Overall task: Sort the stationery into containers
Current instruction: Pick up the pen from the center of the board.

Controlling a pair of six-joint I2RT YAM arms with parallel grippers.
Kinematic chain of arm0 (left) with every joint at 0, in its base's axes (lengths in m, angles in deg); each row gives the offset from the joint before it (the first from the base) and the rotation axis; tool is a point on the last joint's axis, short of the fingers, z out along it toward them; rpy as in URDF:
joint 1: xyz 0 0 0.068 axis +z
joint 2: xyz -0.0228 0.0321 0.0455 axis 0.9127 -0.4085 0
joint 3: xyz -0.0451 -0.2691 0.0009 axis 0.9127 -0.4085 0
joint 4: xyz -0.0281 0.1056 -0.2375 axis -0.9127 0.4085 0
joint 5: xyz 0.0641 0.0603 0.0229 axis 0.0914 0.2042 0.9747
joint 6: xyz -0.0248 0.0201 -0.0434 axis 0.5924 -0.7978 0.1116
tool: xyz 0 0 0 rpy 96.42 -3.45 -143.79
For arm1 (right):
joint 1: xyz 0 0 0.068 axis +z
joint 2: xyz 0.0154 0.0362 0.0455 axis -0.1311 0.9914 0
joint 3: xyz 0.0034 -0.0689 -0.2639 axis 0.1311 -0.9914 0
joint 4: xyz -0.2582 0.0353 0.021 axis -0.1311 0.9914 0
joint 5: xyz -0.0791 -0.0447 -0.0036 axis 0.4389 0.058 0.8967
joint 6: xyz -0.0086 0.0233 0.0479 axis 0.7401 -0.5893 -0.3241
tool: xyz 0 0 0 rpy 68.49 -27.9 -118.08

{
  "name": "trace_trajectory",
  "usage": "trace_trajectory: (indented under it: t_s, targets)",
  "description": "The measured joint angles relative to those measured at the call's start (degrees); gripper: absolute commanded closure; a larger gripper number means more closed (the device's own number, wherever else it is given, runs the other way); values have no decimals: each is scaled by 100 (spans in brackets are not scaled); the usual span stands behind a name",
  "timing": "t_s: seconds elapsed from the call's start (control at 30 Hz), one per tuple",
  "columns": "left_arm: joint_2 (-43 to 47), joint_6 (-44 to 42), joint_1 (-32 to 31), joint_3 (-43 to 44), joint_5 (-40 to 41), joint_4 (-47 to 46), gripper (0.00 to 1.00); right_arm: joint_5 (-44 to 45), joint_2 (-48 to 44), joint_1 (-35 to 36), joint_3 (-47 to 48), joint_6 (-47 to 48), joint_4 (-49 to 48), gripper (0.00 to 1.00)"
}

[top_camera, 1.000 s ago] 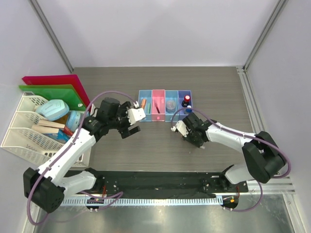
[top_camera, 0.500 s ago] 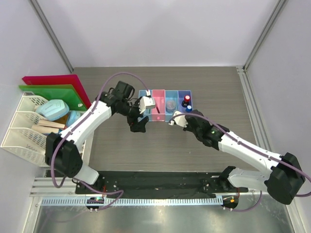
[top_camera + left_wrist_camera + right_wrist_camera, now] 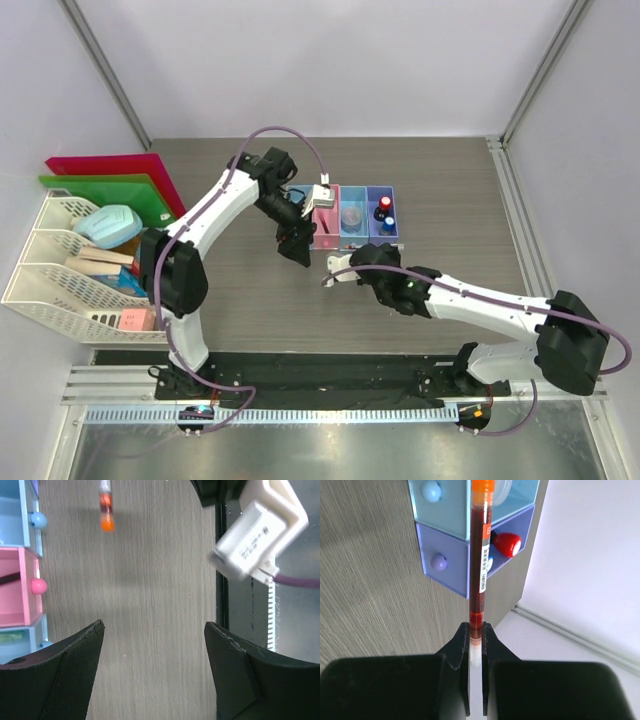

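Note:
The containers are a row of joined boxes: light blue, pink, light blue, purple. My right gripper is shut on the orange marker, which points left along the front of the row. A red-capped bottle lies in the purple box. From above, the right gripper is just in front of the row. My left gripper is open and empty over bare table. It sits in front of the row's left end. The marker's tip and the pink box show in the left wrist view.
White mesh trays with pale blue objects stand at the far left. Red and green folders lean behind them. A black rail runs along the near edge. The right wrist's white camera housing hangs close to my left gripper.
The left arm has stretched out and its open gripper has moved right, towards the boxes. The right arm has shifted left and towards the row with the marker held.

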Motion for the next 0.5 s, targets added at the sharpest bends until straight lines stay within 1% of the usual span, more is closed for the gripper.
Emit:
trace_trajectory:
  t_s: [0.23, 0.37, 0.5]
  targets:
    - [-811, -321, 0, 734, -83, 177, 20, 247, 470, 516, 326, 212, -55, 99]
    - [-1119, -378, 0, 855, -76, 175, 21, 352, 699, 721, 544, 284, -90, 99]
    - [-1202, -376, -7, 857, -42, 197, 21, 442, 881, 820, 708, 321, -101, 99]
